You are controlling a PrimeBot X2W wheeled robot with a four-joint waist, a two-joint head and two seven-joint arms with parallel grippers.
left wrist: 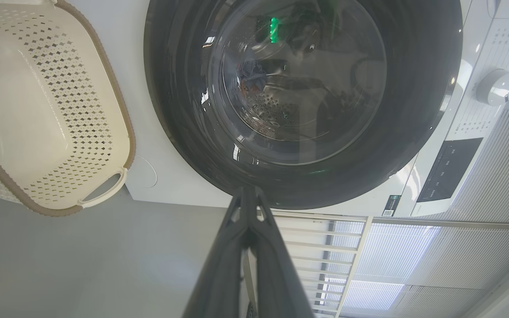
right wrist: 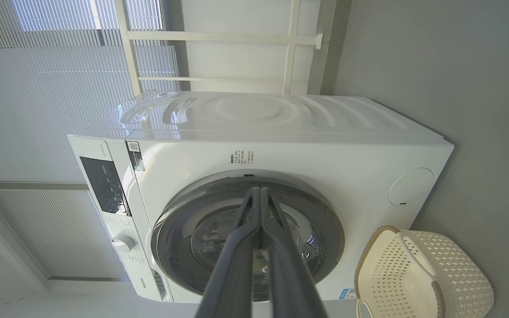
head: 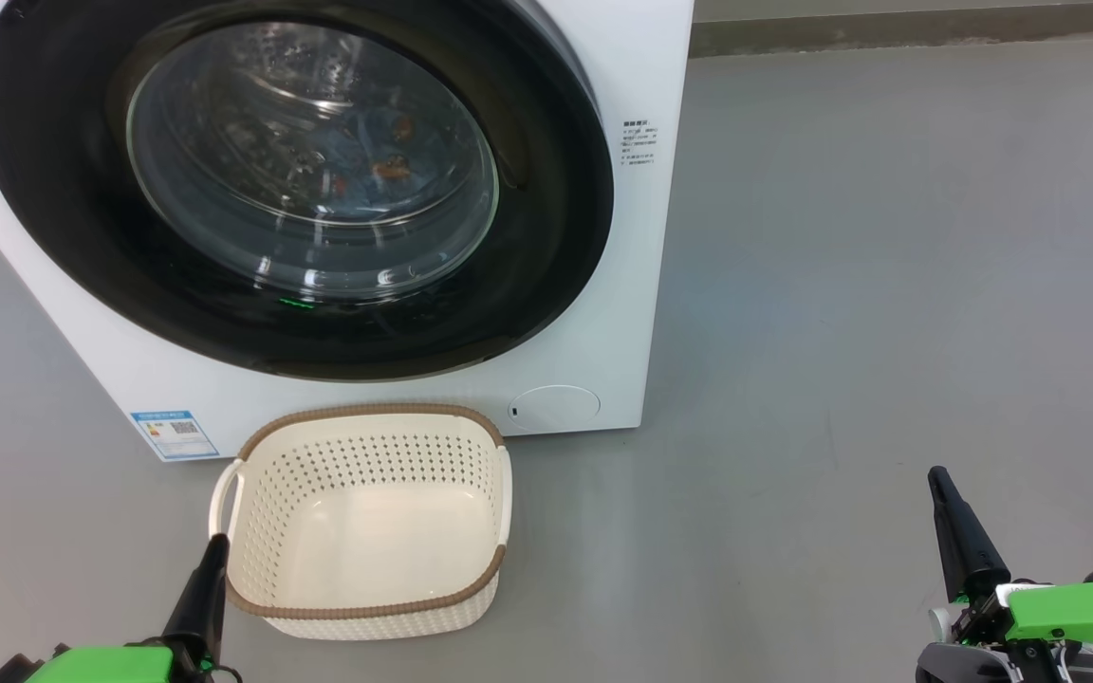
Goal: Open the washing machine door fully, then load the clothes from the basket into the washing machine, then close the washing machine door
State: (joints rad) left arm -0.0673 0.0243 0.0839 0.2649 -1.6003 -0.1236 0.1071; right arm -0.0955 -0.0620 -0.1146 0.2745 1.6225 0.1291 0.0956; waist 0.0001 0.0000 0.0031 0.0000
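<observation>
- Left gripper [head: 215, 548]: its two dark fingers are pressed together with nothing between them. It points up from the lower left of the head view, the tip just beside the near left corner of the basket [head: 366, 414] — whether it touches the rim cannot be told.
- Right gripper [head: 939, 486]: likewise closed and empty, at the lower right over bare grey floor [head: 841, 285], well apart from the basket and the machine.
- The basket stands upright on the floor just in front of the washing machine [head: 627, 313], below the door, its cream bottom showing bare.
- The washing machine door [head: 63, 199] lies flat against the white front, its black rim ringing the glass bowl.
- The clothes [head: 385, 166] are in the drum — blue fabric with orange-brown marks shows through the glass.
- Low on the front sit a small blue label [head: 174, 433], left of the basket, and a round cap [head: 556, 406] to its right.
</observation>
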